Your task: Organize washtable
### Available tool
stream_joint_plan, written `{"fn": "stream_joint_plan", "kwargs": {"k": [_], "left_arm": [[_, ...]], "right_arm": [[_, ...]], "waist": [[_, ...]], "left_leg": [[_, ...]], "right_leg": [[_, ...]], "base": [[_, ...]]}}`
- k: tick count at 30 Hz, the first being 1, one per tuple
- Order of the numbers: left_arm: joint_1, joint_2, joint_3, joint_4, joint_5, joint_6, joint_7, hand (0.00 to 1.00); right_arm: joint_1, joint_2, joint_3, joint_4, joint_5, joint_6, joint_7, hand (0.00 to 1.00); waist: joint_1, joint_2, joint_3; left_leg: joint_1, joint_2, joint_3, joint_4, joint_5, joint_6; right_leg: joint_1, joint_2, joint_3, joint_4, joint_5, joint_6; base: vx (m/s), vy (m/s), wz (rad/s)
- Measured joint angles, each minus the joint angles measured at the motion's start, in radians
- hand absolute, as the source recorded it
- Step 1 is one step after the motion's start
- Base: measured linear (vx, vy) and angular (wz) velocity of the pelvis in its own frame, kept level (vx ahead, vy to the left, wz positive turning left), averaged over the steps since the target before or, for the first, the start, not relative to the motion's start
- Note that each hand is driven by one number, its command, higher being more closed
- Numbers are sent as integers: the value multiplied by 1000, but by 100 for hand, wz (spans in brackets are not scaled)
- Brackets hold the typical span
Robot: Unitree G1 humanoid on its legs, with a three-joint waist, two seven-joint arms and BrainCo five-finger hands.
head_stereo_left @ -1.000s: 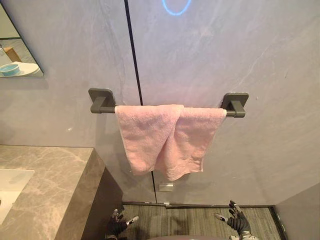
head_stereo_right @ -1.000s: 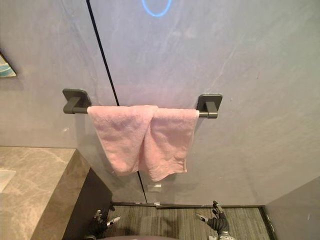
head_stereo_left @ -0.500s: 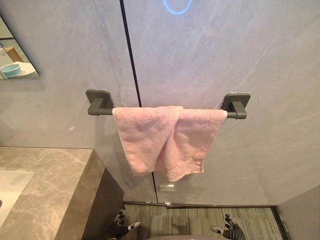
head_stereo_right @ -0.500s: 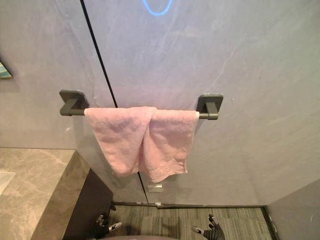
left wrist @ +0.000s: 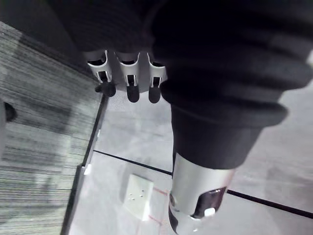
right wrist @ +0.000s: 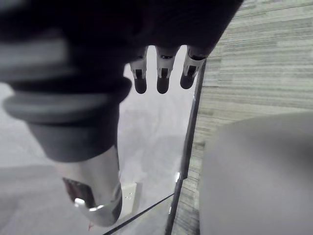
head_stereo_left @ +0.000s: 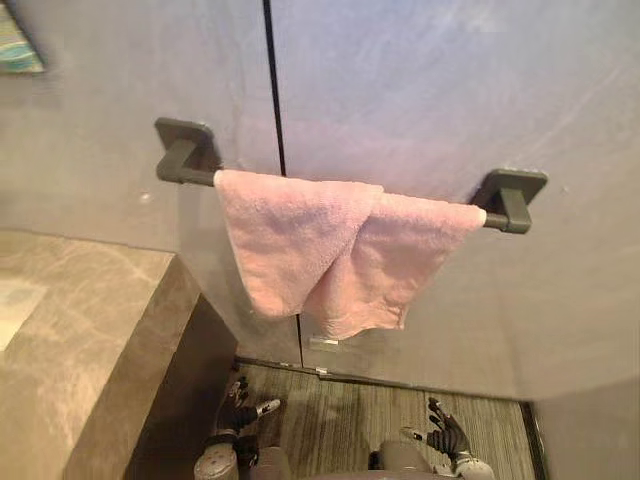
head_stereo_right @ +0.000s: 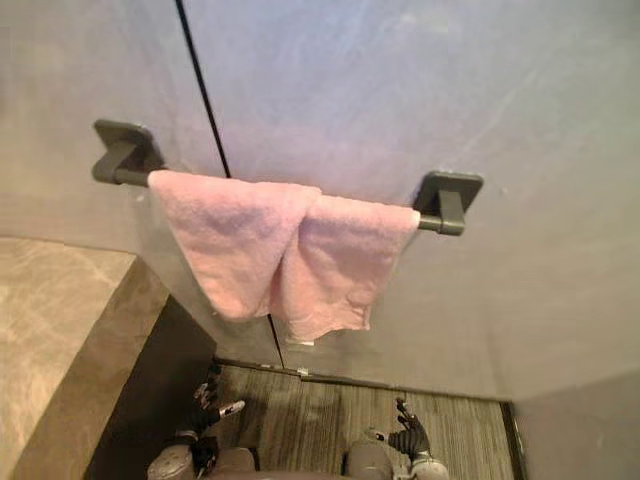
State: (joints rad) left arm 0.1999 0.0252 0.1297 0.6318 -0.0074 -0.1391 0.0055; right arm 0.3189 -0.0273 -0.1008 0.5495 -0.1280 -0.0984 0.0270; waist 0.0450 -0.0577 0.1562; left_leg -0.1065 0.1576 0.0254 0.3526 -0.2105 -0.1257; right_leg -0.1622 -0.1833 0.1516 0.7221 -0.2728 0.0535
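This is a bathroom: a pink towel hangs folded over a dark bar fixed to a wall of large grey stone-look panels with a thin dark seam between them. At the left stands a washstand with a veined marble tabletop and a dark side. Below lies a grey striped floor, with a small white plate low on the wall.

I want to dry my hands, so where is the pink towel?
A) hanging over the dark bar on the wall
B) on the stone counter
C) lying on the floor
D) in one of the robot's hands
A: the pink towel is draped over the dark bar on the wall, while the left hand and right hand hang open low by the floor, holding nothing.
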Motion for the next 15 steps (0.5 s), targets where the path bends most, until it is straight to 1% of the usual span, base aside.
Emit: {"fn": "stream_joint_plan", "kwargs": {"k": [1,2,3,4,5,6,7,8,9,10,11,12,13,14,15], "left_arm": [[1,4,0,-3,-1,0,8,0],[2,4,-1,-2,0,0,20,0],[2,-1,-3,-2,0,1,20,0],[8,-23,-9,-1,-1,1,21,0],[8,-32,-18,-2,0,0,19,0],[0,-44,-43,-8,-1,-3,22,0],[-5,-53,-66,-8,-1,-2,23,0],[-4,-57,-91,-10,-2,-2,25,0],[-4,-66,-105,-11,-17,-2,24,0],[1,-69,-103,-11,-33,-1,24,0],[0,-67,-101,-12,-43,1,24,0],[-6,-56,-101,-17,-42,0,23,0],[-6,-50,-101,-26,-42,0,23,0],[0,-44,-101,-48,-42,0,23,0],[17,-37,-101,-66,-41,0,22,0]], "right_arm": [[-10,0,3,-22,1,0,1,0],[-34,-2,8,-47,1,-2,0,0],[-44,-11,13,-53,2,-2,0,0],[-66,-44,42,-64,11,-3,-1,0],[-69,-52,43,-65,15,-5,-2,0],[-72,-72,41,-64,25,-4,-3,0],[-67,-88,41,-64,38,-4,-5,0],[-64,-100,41,-62,45,-4,-7,0],[-82,-119,42,-41,48,-5,-11,0],[-97,-124,44,-27,49,-4,-12,0],[-117,-122,35,-22,49,-3,-28,0],[-125,-110,30,-24,49,-3,-33,0],[-125,-103,31,-24,49,-3,-33,0],[-119,-91,32,-25,49,-2,-33,0],[-110,-84,35,-25,49,-2,-33,0]], "waist": [[1,-6,-4],[1,-25,-16],[2,-20,-15],[22,3,-11],[28,5,-8],[15,16,-7],[-4,31,-7],[-12,34,-6],[-12,56,-5],[-4,61,-5],[-10,59,-4],[-13,34,9],[-12,26,12],[-14,24,10],[-17,19,10]], "left_leg": [[-36,14,-24,31,3,-25],[-87,34,-57,55,20,-59],[-96,39,-70,48,33,-79],[-98,72,-102,0,79,-102],[-98,76,-108,-16,104,-103],[-117,82,-137,-61,182,-76],[-136,87,-150,-94,248,-36],[-145,93,-137,-157,339,5],[-146,116,-79,-208,388,-10],[-149,117,-26,-188,371,-26],[-168,101,54,-117,324,-33],[-196,69,104,20,245,-6],[-203,58,121,90,207,12],[-201,48,140,196,138,40],[-167,44,169,285,62,46]], "right_leg": [[2,-12,76,-5,-1,1],[37,19,158,-53,-73,88],[47,36,165,-73,-112,105],[66,72,162,-98,-189,114],[70,82,154,-96,-212,104],[81,88,82,-90,-250,72],[90,101,9,-85,-253,65],[87,111,-44,-89,-243,46],[92,133,-115,-122,-217,-5],[92,135,-156,-147,-206,-40],[90,131,-214,-177,-190,-73],[90,114,-278,-194,-175,-97],[98,110,-304,-201,-170,-107],[116,109,-351,-221,-161,-122],[142,116,-412,-245,-155,-132]], "base": [[-78,-588,72],[-101,-629,60],[-131,-649,55],[-106,-432,38],[-169,-531,91],[-209,-515,139],[-236,-490,193],[-290,-459,177],[-238,-322,132],[-248,-342,106],[-166,-260,116],[-156,-263,125],[-102,-240,132],[-63,-193,126],[-42,-162,134]]}}
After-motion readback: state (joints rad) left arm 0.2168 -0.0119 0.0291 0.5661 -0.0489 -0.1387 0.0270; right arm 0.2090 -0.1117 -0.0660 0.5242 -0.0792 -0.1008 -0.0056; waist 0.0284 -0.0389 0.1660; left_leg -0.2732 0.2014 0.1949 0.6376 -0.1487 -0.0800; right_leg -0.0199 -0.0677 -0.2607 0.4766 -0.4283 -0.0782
